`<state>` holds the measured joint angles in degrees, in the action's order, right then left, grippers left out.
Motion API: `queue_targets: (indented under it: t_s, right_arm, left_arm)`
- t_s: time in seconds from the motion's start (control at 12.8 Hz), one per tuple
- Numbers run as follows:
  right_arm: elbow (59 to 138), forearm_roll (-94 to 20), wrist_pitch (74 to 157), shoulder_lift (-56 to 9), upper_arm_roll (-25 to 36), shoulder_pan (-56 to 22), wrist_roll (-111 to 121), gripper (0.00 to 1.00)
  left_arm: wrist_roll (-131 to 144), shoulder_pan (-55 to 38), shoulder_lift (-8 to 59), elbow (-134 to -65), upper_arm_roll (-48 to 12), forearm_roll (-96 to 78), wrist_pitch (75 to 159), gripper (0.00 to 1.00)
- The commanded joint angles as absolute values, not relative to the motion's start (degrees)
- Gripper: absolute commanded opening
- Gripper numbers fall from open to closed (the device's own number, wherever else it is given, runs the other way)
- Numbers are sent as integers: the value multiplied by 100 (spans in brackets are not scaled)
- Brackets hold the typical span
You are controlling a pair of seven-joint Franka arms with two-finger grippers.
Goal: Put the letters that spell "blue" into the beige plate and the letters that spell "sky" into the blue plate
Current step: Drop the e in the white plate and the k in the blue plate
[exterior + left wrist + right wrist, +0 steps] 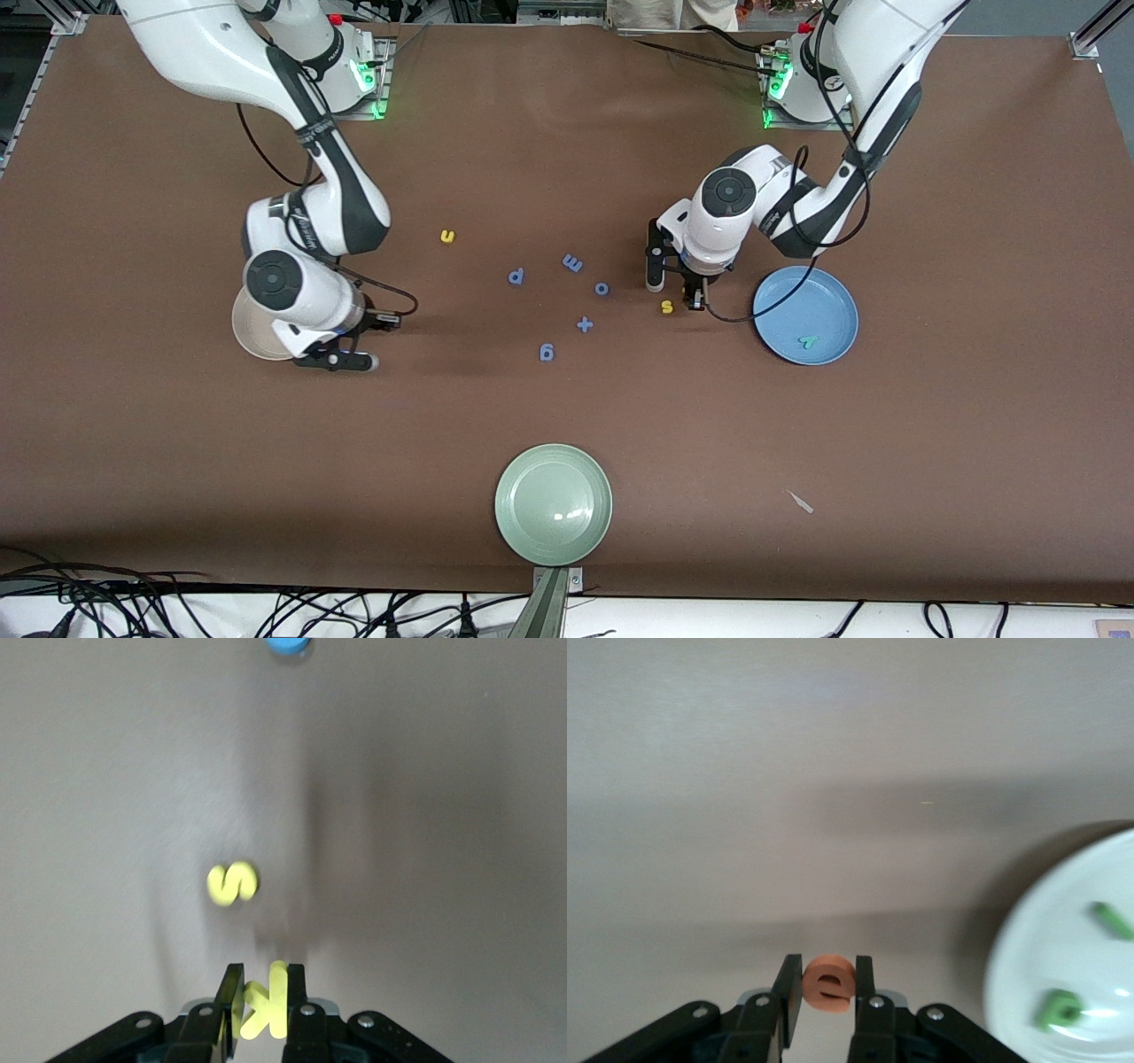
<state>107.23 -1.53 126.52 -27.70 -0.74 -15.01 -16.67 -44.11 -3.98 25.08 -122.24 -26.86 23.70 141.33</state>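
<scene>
My left gripper (pixel 676 293) (pixel 263 981) is shut on the yellow k (pixel 266 1005), low over the table. The yellow s (pixel 666 307) (pixel 232 882) lies right beside it. The blue plate (pixel 828 301) sits close by toward the left arm's end and holds the teal y (pixel 807 341). My right gripper (pixel 359 353) (pixel 829 979) is shut on the orange e (pixel 830 981), beside the beige plate (pixel 248 332) (pixel 1028 992). In that plate lie the green b (pixel 1059 1008) and the dark green l (pixel 1112 920). The yellow u (pixel 447 236) rests on the table, nearer the bases.
Small blue letters lie mid-table: a p (pixel 516 276), an m (pixel 572 262), an o (pixel 601 288), a plus (pixel 584 324) and a 6 (pixel 547 353). A pale green plate (pixel 554 503) stands near the front edge. A pale scrap (pixel 801 502) lies on the mat.
</scene>
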Motion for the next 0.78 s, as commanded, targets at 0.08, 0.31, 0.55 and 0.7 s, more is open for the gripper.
queue_targets:
  t_s: [0.08, 0.31, 0.55, 0.7]
  right_arm:
    - [11239, -141, 12401, -2313, 412, -1503, -723, 12]
    - [11889, -123, 12594, -1970, 851, -1503, 60, 14]
    - [12733, -114, 13453, -1775, 1203, -1503, 614, 19]
    - [12954, -114, 13771, -1775, 1283, -1503, 712, 47]
  left_arm:
    - [-4491, -255, 1961, -12068, -2716, 2426, 13002, 0]
    - [-4648, 192, 1881, -12067, -2698, 2496, 12797, 0]
    - [-5088, 816, 1925, -12102, -2698, 2496, 12814, 0]
    - [-5115, 975, 1916, -12129, -2707, 2496, 12806, 99]
